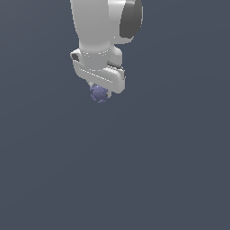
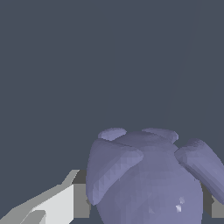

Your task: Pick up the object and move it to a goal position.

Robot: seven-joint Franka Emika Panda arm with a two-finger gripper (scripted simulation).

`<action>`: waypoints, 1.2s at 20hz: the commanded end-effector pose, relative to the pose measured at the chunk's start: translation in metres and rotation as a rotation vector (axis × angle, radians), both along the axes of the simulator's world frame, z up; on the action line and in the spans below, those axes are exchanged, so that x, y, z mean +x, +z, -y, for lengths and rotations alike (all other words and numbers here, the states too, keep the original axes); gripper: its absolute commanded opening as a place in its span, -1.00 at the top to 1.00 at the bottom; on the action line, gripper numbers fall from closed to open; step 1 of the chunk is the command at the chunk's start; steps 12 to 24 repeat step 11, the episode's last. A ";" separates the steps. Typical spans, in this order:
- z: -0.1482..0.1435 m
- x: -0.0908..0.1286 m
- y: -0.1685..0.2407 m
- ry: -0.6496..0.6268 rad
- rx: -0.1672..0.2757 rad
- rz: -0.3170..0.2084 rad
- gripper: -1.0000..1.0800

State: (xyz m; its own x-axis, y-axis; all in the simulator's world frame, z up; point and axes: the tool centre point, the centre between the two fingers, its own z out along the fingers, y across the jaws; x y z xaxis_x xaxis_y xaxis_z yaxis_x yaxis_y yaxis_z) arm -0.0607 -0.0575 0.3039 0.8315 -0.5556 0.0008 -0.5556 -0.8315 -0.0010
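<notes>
Hanging just under the white gripper [image 1: 99,90] in the exterior view, the bumpy bluish-purple ball [image 1: 98,94] sits up in the air with plain grey backdrop all round it, so the carry to the goal looks to be the step in hand, though no goal marker shows. Seen from the wrist view, the ball [image 2: 148,179] fills the near field with a grey pad [image 2: 81,199] pressed to one flank and another just showing at the far flank, so the gripper reads as clamped on it. Next calls for a steady move with the grip kept firm.
</notes>
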 end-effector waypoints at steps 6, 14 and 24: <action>0.003 -0.009 0.036 0.001 -0.001 -0.001 1.00; 0.004 -0.009 0.042 0.001 -0.001 -0.001 1.00; 0.004 -0.009 0.042 0.001 -0.001 -0.001 1.00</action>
